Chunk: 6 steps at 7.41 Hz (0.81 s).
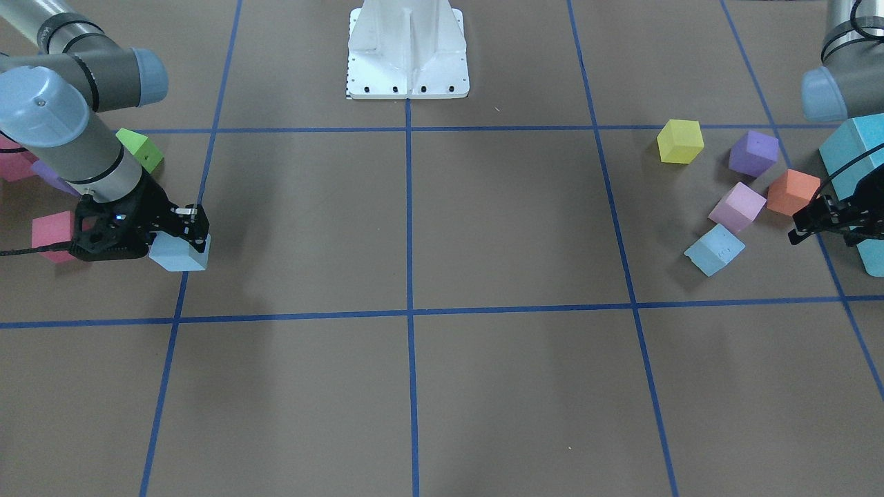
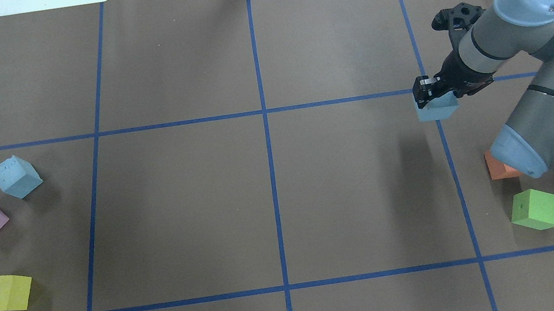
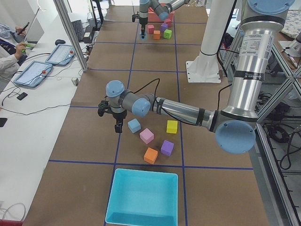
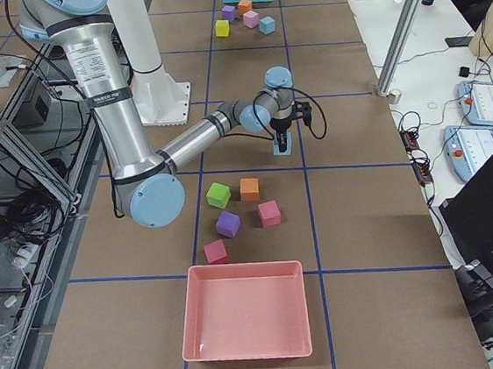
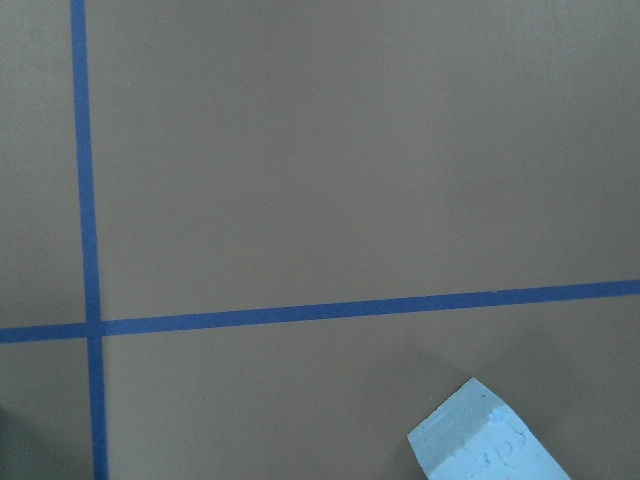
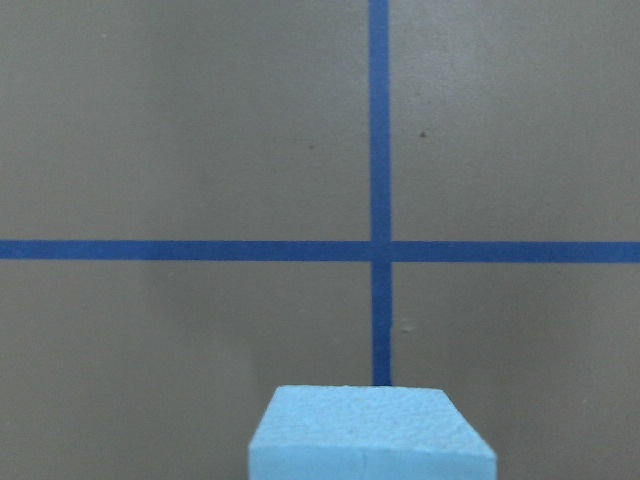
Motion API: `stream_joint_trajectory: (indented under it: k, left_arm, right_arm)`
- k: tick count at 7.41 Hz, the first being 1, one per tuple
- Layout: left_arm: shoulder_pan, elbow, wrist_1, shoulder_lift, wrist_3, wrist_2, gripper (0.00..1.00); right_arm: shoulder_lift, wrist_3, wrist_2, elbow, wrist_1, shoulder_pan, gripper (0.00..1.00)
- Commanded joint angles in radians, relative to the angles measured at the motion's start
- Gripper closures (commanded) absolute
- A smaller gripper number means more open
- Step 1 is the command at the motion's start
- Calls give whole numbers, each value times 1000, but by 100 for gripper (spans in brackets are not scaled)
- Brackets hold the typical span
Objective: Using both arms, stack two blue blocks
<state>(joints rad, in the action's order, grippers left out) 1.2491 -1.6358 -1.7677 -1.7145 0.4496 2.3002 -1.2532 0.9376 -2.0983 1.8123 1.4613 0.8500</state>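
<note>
My right gripper [image 1: 188, 231] is shut on a pale blue block [image 1: 181, 252] and holds it in the air above the table, by a blue tape line; it also shows in the overhead view [image 2: 436, 108] and at the bottom of the right wrist view [image 6: 370, 432]. It does not touch the table. The second blue block [image 1: 715, 250] lies tilted on the table on my left side [image 2: 16, 176]. My left gripper [image 1: 809, 221] hangs beside it, apart from it, and looks open and empty. A corner of that block [image 5: 490, 445] shows in the left wrist view.
Yellow [image 1: 680, 141], purple [image 1: 753, 153], lilac [image 1: 737, 206] and orange [image 1: 792, 192] cubes lie near the second blue block, with a turquoise bin [image 1: 853, 148] beyond. Green [image 1: 140, 149] and pink [image 1: 53, 235] cubes and a pink bin [image 4: 248, 321] sit on the right arm's side. The white base [image 1: 407, 52] stands mid-back.
</note>
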Motion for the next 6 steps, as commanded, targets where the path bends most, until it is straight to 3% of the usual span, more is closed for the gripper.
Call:
stream_joint_trajectory:
  k: [1, 6]
  left_arm:
    - [-36, -1, -48, -1, 139, -13, 0]
    - [-126, 5, -130, -5, 524, -57, 0]
  right_arm:
    - [135, 50, 50, 44, 171, -70, 42]
    - [363, 335, 197, -39, 237, -236, 40]
